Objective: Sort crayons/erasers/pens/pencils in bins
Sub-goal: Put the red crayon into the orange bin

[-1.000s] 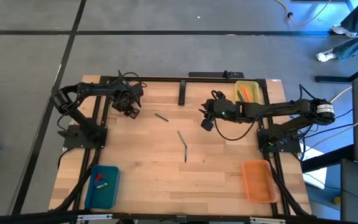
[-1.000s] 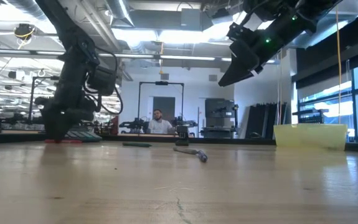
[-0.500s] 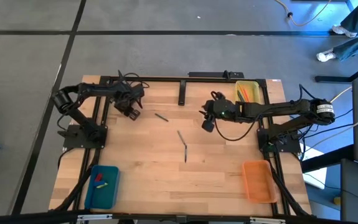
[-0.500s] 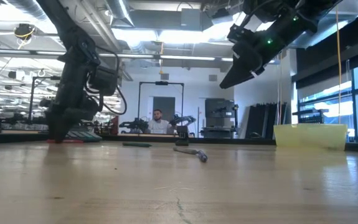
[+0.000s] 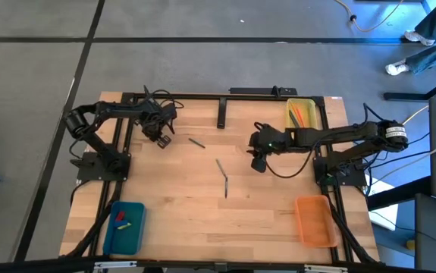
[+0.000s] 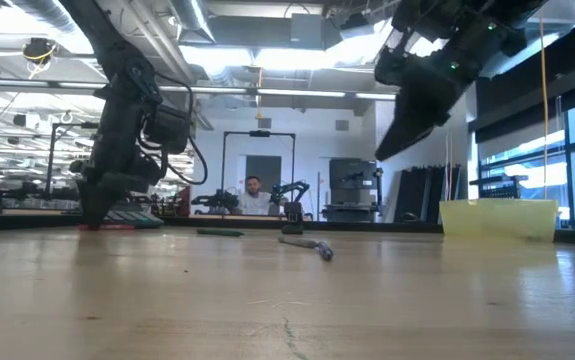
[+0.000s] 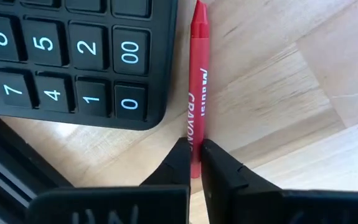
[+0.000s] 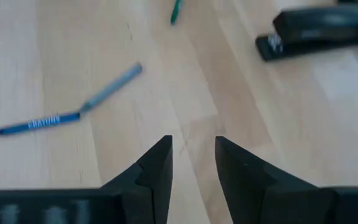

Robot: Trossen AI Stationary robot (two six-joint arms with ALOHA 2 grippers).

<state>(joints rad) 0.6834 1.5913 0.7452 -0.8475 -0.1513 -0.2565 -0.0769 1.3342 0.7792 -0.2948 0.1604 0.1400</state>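
A red crayon (image 7: 198,74) lies flat on the wood next to a black calculator (image 7: 73,56), at the table's far left. My left gripper (image 7: 194,158), also seen in the high view (image 5: 161,138), is shut on it. My right gripper (image 5: 257,161) hangs open above the table's middle, over bare wood (image 8: 193,158). Ahead of it lie a blue stick (image 8: 35,123), a grey stick (image 8: 111,86) and a green one (image 8: 176,11). The yellow bin (image 5: 301,114) at the far right holds orange and green crayons. The teal bin (image 5: 123,226) holds small erasers. The orange bin (image 5: 314,220) is near right. My left gripper pinches the red crayon between its two fingertips (image 7: 180,163), on the labelled body near the blunt end (image 7: 195,144). The fingers come from above, pointing down, and lie across the crayon. The crayon rests flat on the table along the calculator's edge.
A black stapler-like object (image 8: 315,28) lies at the table's far middle (image 5: 221,114). The sticks lie in the table's middle (image 5: 223,176). A person sits in the room far behind the table (image 6: 257,200). Bare wood lies between the teal and orange bins.
My left gripper has stayed at the crayon beside the calculator, and its fingers have come together on it. My right gripper has tipped further down and shifted a little toward the table's near edge, still open.
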